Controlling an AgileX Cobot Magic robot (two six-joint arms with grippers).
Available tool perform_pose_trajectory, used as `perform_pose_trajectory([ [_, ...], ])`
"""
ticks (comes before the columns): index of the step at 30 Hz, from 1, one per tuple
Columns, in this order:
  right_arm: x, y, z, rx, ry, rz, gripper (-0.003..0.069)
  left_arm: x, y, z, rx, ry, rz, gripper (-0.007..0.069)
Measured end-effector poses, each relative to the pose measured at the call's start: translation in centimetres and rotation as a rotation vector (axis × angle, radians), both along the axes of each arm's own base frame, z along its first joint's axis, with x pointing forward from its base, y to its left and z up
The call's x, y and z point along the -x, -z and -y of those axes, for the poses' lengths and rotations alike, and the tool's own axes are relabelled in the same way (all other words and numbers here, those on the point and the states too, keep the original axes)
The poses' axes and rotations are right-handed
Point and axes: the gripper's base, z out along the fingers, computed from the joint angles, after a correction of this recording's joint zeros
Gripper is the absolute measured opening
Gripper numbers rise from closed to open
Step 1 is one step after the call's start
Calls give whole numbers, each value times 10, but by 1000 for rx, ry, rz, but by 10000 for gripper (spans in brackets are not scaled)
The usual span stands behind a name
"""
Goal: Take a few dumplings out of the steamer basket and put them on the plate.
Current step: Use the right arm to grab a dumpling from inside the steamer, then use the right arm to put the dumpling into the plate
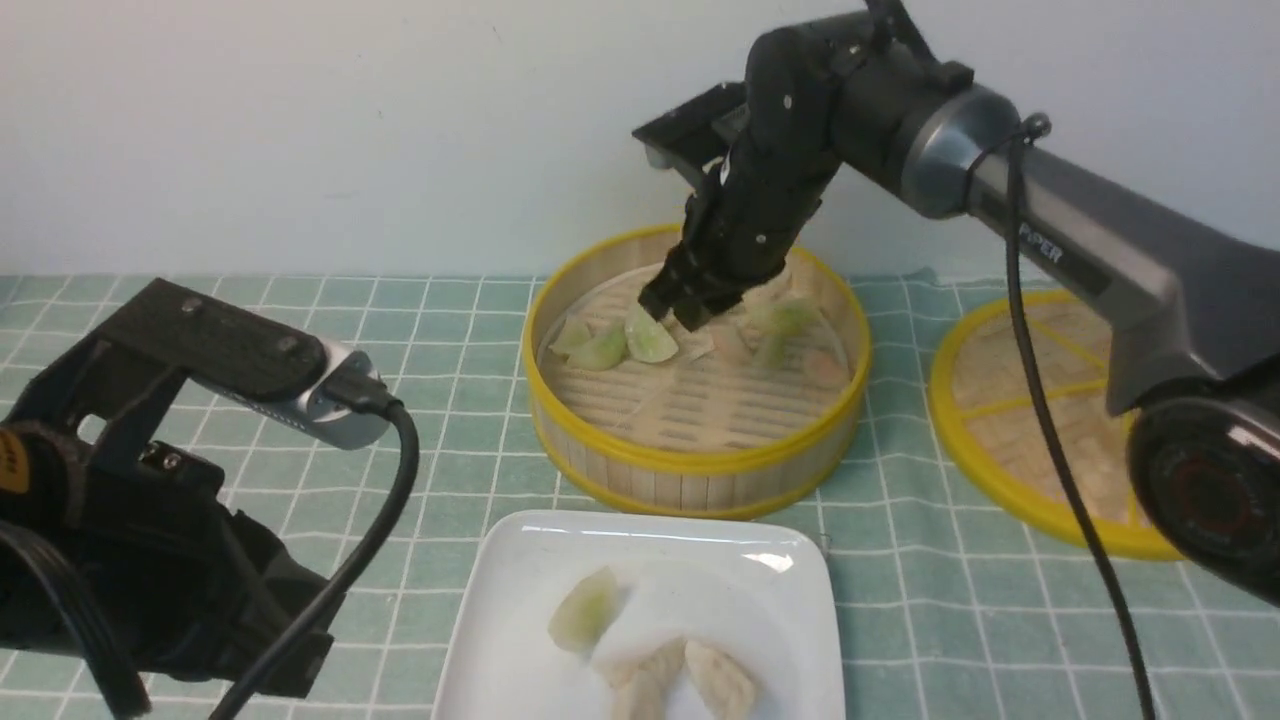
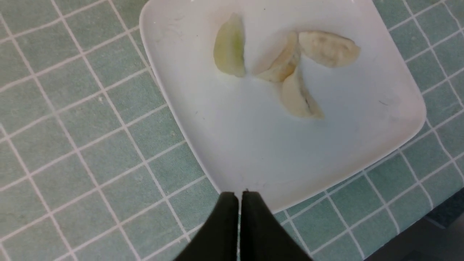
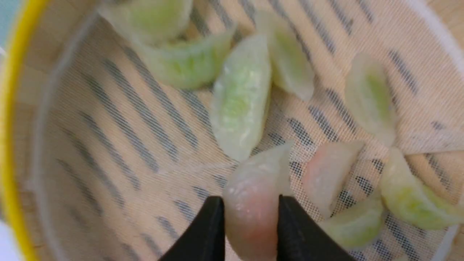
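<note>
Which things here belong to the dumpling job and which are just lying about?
Job: basket, plate, green and beige dumplings, pink dumpling in right gripper.
Lying about: woven disc, cloth, shut left gripper.

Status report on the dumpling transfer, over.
Right gripper shut on pale pink translucent dumpling inside round bamboo steamer basket. Left gripper shut, empty, near edge of glossy white square plate. Nothing blocking seen.
</note>
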Motion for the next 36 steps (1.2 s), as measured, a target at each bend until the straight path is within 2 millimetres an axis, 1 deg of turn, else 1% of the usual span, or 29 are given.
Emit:
perform_pose_trajectory([
  [2, 17, -30, 2, -58, 7, 10, 160, 0, 0, -1, -9, 1, 2, -6],
  [3, 24, -36, 4, -69, 7, 2, 160, 0, 0, -1, -11, 1, 3, -6],
  [4, 42, -55, 8, -96, -1, 2, 160, 0, 0, -1, -13, 1, 4, -6],
  [5, 51, -55, 9, -94, -5, -18, 160, 0, 0, -1, -14, 1, 4, -6],
  [6, 56, -61, 10, -102, -8, -13, 160, 0, 0, -1, -14, 1, 4, -6],
  [7, 76, -64, 12, -97, -25, -47, 160, 0, 0, -1, -14, 1, 4, -6],
  [9, 103, -54, 9, -71, -61, -112, 160, 0, 0, -1, -14, 1, 4, -6],
  [10, 122, -35, 7, -29, -87, -182, 160, 0, 0, -1, -14, 1, 4, -6],
  [11, 124, -32, 6, -23, -91, -191, 160, 0, 0, -1, -14, 1, 4, -6],
  [12, 140, -8, 1, 25, -117, -263, 160, 0, 0, -1, -14, 0, 5, -6],
  [13, 141, -5, 0, 30, -119, -270, 160, 0, 0, -1, -14, 0, 5, -6],
  [14, 149, 15, -5, 49, -128, -297, 160, 0, 0, -1, -15, 1, 6, -6],
  [16, 149, 40, -9, 65, -122, -313, 160, 0, 0, -1, -15, 1, 6, -6],
  [17, 149, 42, -9, 65, -120, -312, 160, 0, 0, -1, -15, 1, 6, -6],
  [18, 143, 55, -13, 60, -107, -293, 160, 0, 1, -1, -16, 1, 5, -6],
  [19, 139, 63, -15, 61, -99, -281, 170, 0, 2, -1, -16, 1, 3, -6],
  [21, 133, 74, -18, 54, -79, -261, 200, 0, 3, -1, -18, 2, -1, -6],
  [22, 131, 78, -19, 52, -69, -253, 232, 0, 3, -1, -19, 2, -4, -6],
  [23, 131, 78, -20, 50, -67, -252, 239, 0, 3, -1, -19, 2, -4, -6],
  [24, 129, 82, -20, 55, -58, -250, 298, 0, 3, -1, -20, 2, -3, -6],
  [26, 129, 82, -19, 59, -50, -256, 379, 0, 3, -1, -20, 2, -3, -6],
  [27, 131, 82, -19, 69, -49, -271, 435, 0, 3, -1, -20, 2, -3, -6],
  [28, 131, 82, -19, 70, -48, -273, 442, 0, 3, -1, -20, 2, -3, -6],
  [29, 132, 81, -18, 85, -43, -300, 478, 0, 3, -1, -20, 2, -3, -6],
  [30, 133, 81, -17, 89, -44, -305, 479, 0, 3, -1, -20, 2, -3, -6],
  [31, 134, 76, -16, 100, -31, -329, 476, 0, 3, -1, -18, 2, -4, -6],
  [32, 136, 69, -14, 104, -23, -338, 446, 0, 3, -1, -18, 2, -4, -6],
  [35, 146, 29, -5, 92, -19, -304, 292, 0, 3, -1, -17, 2, -2, -6],
  [36, 148, 22, -2, 91, -19, -291, 263, 0, 3, -1, -17, 2, -2, -6],
])
